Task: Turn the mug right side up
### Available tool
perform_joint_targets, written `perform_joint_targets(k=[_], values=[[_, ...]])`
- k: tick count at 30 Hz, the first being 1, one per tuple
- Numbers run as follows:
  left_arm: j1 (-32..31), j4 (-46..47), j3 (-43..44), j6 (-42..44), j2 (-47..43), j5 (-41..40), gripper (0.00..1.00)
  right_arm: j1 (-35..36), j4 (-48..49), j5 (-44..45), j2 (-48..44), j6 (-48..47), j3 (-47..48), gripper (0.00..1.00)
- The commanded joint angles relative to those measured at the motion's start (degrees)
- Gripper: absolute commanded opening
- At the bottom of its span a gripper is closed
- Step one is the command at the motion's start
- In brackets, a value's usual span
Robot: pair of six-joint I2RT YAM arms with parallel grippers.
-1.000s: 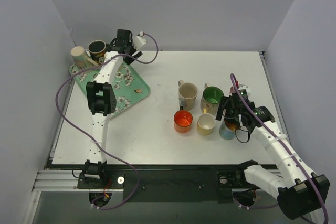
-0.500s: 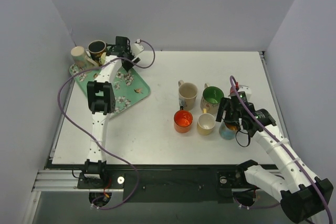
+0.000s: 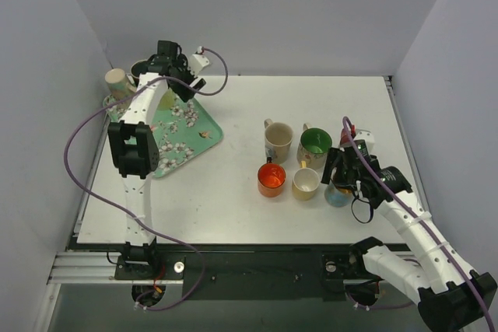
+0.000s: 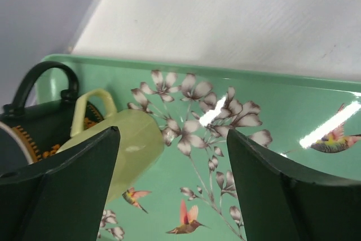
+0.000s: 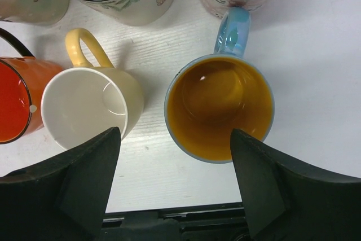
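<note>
The left end effector (image 4: 172, 139), spread open, hovers over the upside-down pale mug (image 4: 127, 145) (approach step); next it should descend and grip it.

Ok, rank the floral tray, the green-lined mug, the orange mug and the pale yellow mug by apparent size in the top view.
1. floral tray, largest by far.
2. green-lined mug.
3. orange mug and pale yellow mug: too alike to rank.

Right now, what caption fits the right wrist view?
Open end effector hovers above an upright blue mug beside a cream mug.
</note>
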Motion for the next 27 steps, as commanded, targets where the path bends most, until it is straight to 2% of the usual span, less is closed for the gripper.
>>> perform_joint_targets(k=[1,2,3,7,13,15,27], values=[[1.3,3.0,3.2,-3.5,-5.5,0.8,0.90,0.3,-1.6,1.9,-1.2,0.3,-1.6,0.73],[1.4,3.4,4.4,-6.3,-4.4,-1.5,0.96,0.4,-1.6,2.1,-1.3,0.3,-1.7,0.73],[1.9,3.2,8.3,-9.9,-3.6,-2.6,0.97,0.3,-1.8,2.4,-1.6,0.4,-2.1,0.74],[3.4,-3.7,20.1,-16.3,3.7,-6.9,0.97,0.2,-1.8,2.8,-3.0,0.7,-2.8,0.73],[6.5,-0.3,14.5,-27.6,2.7,-4.0,0.97,0.2,-1.8,3.1,-2.9,0.6,-3.2,0.74],[9.3,0.3,13.7,-29.7,2.8,-2.9,0.97,0.2,-1.8,3.2,-2.8,0.7,-3.4,0.74],[9.4,1.6,13.0,-30.8,7.4,-6.5,0.97,0.2,-0.8,3.3,-2.2,0.7,-4.4,0.74]])
